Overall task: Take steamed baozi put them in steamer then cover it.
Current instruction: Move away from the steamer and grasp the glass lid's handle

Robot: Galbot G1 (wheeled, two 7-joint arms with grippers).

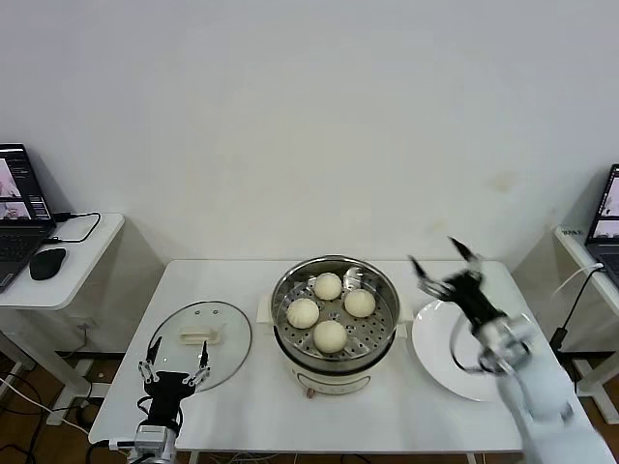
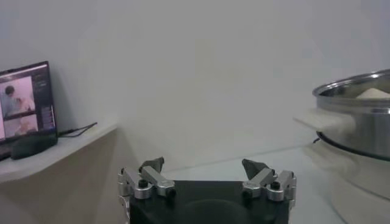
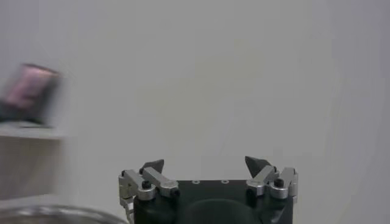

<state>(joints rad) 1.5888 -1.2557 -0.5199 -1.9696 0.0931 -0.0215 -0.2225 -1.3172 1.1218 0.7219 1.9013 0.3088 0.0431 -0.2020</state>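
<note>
Several off-white baozi (image 1: 329,309) lie on the perforated tray inside the shiny steamer (image 1: 285,333), which stands in a white base at the table's middle. Its steel wall shows in the left wrist view (image 2: 359,115), with one bun top (image 2: 373,93) over the rim. My right gripper (image 1: 445,273) is open and empty, raised above the far edge of the white plate (image 1: 440,362), right of the steamer. My left gripper (image 1: 175,362) is open and empty at the near edge of the glass lid (image 1: 193,333), which lies flat on the table left of the steamer.
A side table with a laptop (image 1: 19,208) and a mouse (image 1: 46,263) stands at the left; the laptop also shows in the left wrist view (image 2: 24,100). Another laptop (image 1: 604,227) stands at the right edge. A white wall is behind the table.
</note>
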